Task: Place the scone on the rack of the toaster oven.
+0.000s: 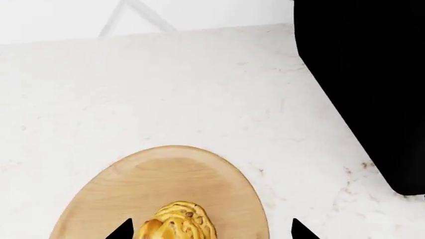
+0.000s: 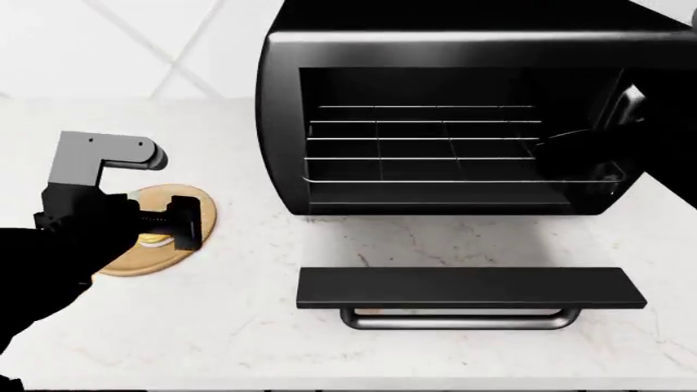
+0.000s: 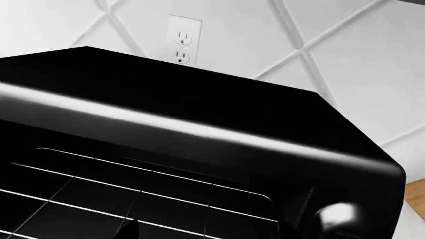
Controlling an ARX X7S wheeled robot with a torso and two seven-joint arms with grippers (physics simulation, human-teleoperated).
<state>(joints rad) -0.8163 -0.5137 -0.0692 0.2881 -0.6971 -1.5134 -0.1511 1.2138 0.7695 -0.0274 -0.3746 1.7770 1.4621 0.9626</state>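
So the counter (image 2: 250,327) is a white speckled marble-look slab with a white diamond-tile wall behind it. Sitting straight on it: a round wooden plate (image 2: 130,260), right under the left arm's jaws, and the big glossy black toaster oven (image 2: 436,49), off to the right of those jaws and farther back. The oven's door (image 2: 468,287) is dropped flat onto the counter in front of it, well apart from the plate, metal handle at the near edge.
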